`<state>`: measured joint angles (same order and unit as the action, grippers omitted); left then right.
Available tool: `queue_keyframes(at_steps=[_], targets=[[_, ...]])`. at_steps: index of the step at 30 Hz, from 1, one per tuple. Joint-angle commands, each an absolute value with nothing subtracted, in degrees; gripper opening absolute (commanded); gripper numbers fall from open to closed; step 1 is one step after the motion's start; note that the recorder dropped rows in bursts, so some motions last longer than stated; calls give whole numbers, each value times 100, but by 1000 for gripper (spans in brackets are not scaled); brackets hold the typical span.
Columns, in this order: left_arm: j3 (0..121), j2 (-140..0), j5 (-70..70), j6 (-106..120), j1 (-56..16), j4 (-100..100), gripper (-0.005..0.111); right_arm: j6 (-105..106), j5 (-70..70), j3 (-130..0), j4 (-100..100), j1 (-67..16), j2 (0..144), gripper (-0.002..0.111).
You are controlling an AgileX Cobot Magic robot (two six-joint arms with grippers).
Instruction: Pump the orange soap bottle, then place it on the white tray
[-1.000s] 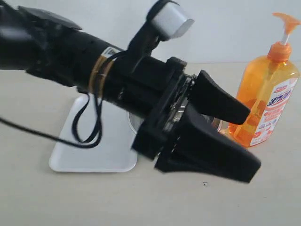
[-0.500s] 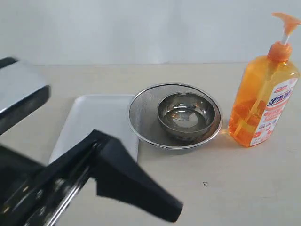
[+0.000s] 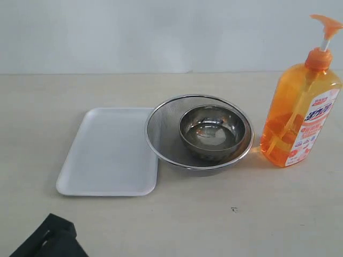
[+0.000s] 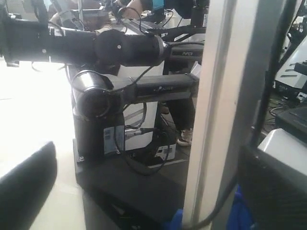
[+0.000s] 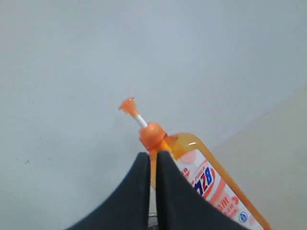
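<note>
Right gripper (image 5: 153, 160), pinched closed, shows only in your wrist view; orange soap bottle (image 3: 300, 118) stands upright, translucent.

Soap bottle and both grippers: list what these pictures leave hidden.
- Soap bottle: in the right wrist view its lower body is hidden behind the right gripper; contact between them cannot be told.
- Right gripper: outside the exterior view.
- Left gripper: its fingers are blurred and cut by the left wrist view's edges.
- Tray: in neither wrist view.
</note>
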<state>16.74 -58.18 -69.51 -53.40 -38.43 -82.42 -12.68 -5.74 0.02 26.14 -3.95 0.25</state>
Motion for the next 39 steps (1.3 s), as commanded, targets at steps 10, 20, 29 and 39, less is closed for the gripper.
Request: queue_keyframes(at_steps=[10,20,29,39], targets=[[1332,-5776,-6996,-5137,-3872,-7670,94,-1787,-1947,-310,2705,-395,0,0],[1332,-5776,-6996,-5159,-3872,-7580,94,-1970,-1209,-353,2596,-395,0,0],[1332,-5776,-6996,-4978,-3872,-7385,94,-1807,-93,-353,2057,-395,0,0],[1332,-5776,-6996,-4959,-3872,-7313,94,-1490,280,-353,2042,-395,0,0]])
